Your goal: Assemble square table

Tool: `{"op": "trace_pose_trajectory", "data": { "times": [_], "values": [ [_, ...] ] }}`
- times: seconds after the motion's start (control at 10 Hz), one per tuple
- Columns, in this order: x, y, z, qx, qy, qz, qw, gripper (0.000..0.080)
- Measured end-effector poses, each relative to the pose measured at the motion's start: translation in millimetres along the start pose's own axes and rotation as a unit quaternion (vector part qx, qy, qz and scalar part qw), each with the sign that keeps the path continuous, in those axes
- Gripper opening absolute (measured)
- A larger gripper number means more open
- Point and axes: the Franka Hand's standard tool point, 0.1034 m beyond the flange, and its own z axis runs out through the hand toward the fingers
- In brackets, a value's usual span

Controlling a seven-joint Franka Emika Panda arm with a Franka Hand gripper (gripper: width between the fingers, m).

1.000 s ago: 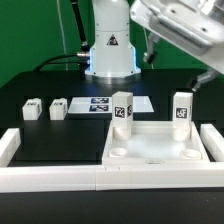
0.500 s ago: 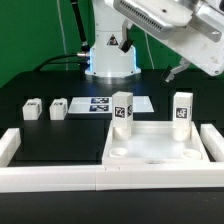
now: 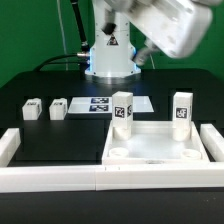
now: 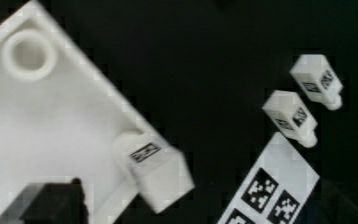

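Two legs in, two to go by the look of it. The white slab [image 3: 150,148] sits on the black tabletop [image 3: 60,140] in the lower right of the exterior frame, tucked against the border rails [image 3: 50,178]. One upright leg [image 3: 122,113] stands at its far corner on the exterior view's left; the other upright leg [image 3: 180,111] stands at the far corner on the right. I can't say whether either is fully seated. The near socket [image 3: 119,152] looks empty, and so does its twin.

The spares are at middle left of that frame, well apart from the slab: one loose leg [image 3: 33,109] and a second loose leg [image 3: 58,108] lying side by side, next to the marker board [image 3: 100,103].

The arm [image 3: 165,25] is high in the upper right and just a blur. The fingers [image 4: 51,200] only show as a dark smear at the edge of the wrist view, but they're apart; nothing seems to be held.

My guess is this is the fetch-leg-three step. Next it needs to get over a loose leg, come down with the fingers spread, pinch it across the body, then stand it in a near socket and twist.
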Motion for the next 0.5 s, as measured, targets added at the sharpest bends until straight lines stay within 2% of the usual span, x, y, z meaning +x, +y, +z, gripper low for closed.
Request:
{"op": "trace_pose_trajectory", "data": {
  "times": [0.1,0.5],
  "values": [
    [2.4,-3.1,4.2,0.004,0.003,0.045,0.999,0.0648],
    [3.1,-2.0,5.8,0.006,0.002,0.159,0.987,0.0648]
  ]
}}
